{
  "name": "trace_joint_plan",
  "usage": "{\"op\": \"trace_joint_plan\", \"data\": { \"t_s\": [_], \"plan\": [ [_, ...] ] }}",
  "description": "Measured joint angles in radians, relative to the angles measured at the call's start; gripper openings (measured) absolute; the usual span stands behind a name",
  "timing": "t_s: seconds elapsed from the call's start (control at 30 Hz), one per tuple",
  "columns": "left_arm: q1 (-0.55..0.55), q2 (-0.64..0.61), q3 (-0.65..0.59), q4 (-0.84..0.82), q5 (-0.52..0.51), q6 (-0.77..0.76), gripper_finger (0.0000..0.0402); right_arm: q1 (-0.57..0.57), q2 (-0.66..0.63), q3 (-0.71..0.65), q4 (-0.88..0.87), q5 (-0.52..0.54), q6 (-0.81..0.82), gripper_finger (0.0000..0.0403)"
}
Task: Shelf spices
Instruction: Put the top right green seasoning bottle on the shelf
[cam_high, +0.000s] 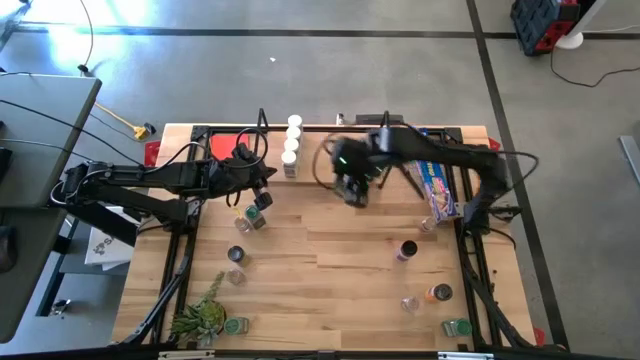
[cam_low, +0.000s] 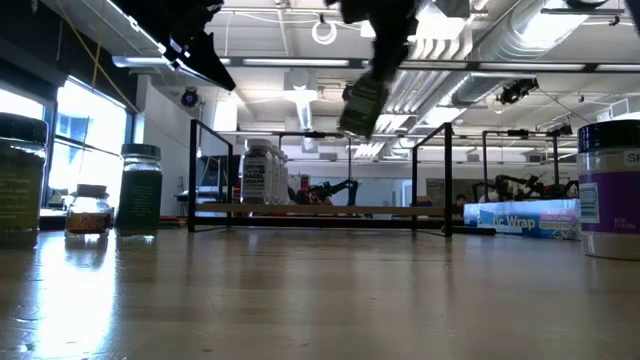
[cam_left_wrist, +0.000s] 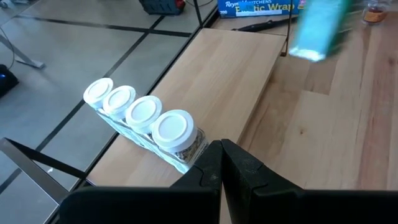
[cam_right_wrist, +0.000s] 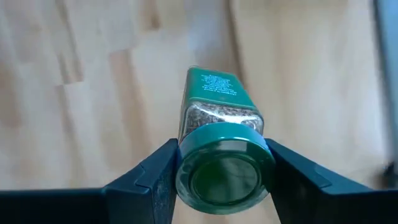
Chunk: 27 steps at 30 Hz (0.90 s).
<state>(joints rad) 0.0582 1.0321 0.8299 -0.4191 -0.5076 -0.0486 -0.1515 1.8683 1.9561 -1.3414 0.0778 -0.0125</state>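
1. Green-capped glass spice jar with a green label sits clamped between your right gripper's fingers, lifted clear of the table.
2. Your right gripper hangs just short of the low shelf with the light wooden board and thin black wire uprights; the jar blurs as if in motion, so its exact tilt is hard to judge.
3. On the board to the left of that gripper, a row of four white-capped jars already stands, touching one another. That is roughly a third of the job done, by my estimate.
4. Your left gripper is clenched on nothing and hovers near that white-capped row.
5. Left to shelve: the jar in hand, several jars under the left arm, and the scattered ones on the table well behind the right gripper.
6. The long blue foil-wrap box lies beside the right arm, and the small green plant sits far off at a table corner; neither blocks the open stretch of board ahead.
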Motion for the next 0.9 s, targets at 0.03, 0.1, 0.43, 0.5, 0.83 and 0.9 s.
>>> {"op": "trace_joint_plan", "data": {
  "t_s": [0.03,0.1,0.43,0.5,0.83,0.9],
  "plan": [
    [0.000,0.000,0.000,0.000,0.000,0.000,0.0000,-0.024,0.049,0.071,-0.011,-0.001,-0.075,0.0190],
    [0.000,0.000,0.000,0.000,0.000,-0.002,0.0000,-0.077,0.150,0.208,-0.033,-0.007,-0.221,0.0190],
    [0.000,0.000,0.001,-0.002,0.037,-0.028,0.0000,-0.314,0.384,0.301,0.017,-0.062,-0.561,0.0190],
    [0.000,0.000,0.001,-0.001,0.045,-0.033,0.0000,-0.331,0.400,0.299,0.010,-0.068,-0.552,0.0190],
    [0.000,0.000,0.001,0.007,0.053,-0.037,0.0000,-0.342,0.407,0.317,0.085,-0.070,-0.580,0.0250],
    [0.000,0.000,0.001,0.006,0.053,-0.037,0.0000,-0.342,0.406,0.322,0.095,-0.070,-0.593,0.0271]
  ]
}}
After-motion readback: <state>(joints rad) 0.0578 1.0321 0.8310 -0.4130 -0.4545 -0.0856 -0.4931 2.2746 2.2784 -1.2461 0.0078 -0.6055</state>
